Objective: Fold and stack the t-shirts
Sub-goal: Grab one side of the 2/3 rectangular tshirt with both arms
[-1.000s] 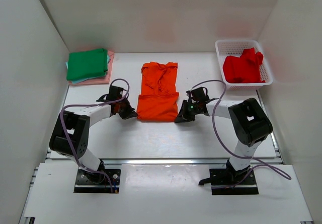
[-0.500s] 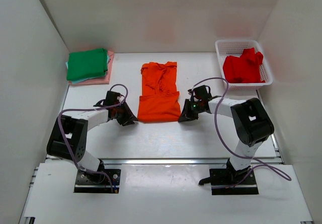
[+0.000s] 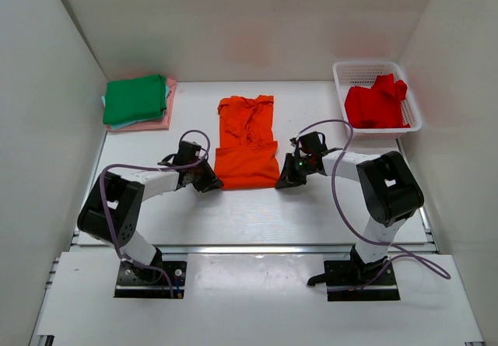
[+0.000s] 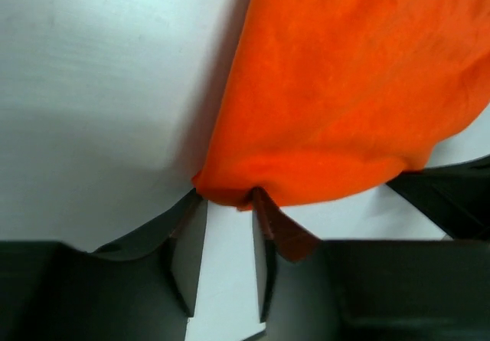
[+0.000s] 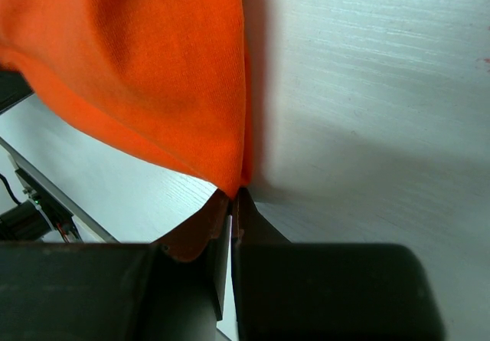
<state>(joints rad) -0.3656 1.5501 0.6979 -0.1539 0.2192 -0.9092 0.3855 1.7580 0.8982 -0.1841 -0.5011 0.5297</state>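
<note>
The bright orange t-shirt (image 3: 246, 148) lies partly folded mid-table, crumpled at its far end. My left gripper (image 3: 212, 183) is open at its near left corner. In the left wrist view the corner of the orange shirt (image 4: 352, 88) sits at the tips of the left gripper (image 4: 226, 199), jaws apart. My right gripper (image 3: 282, 181) is shut on the near right corner. In the right wrist view the right gripper (image 5: 236, 194) pinches the orange cloth (image 5: 138, 65). A green shirt (image 3: 135, 99) tops a folded stack over pale blue and pink (image 3: 159, 120) ones. The red shirt (image 3: 375, 105) lies in the basket.
The white mesh basket (image 3: 342, 70) stands at the back right corner. The folded stack sits at the back left against the wall. White walls enclose the table on three sides. Purple cables loop above both wrists.
My left gripper has slid right along the table up to the shirt's near left corner. My right gripper moved slightly to the right and holds the shirt's corner.
</note>
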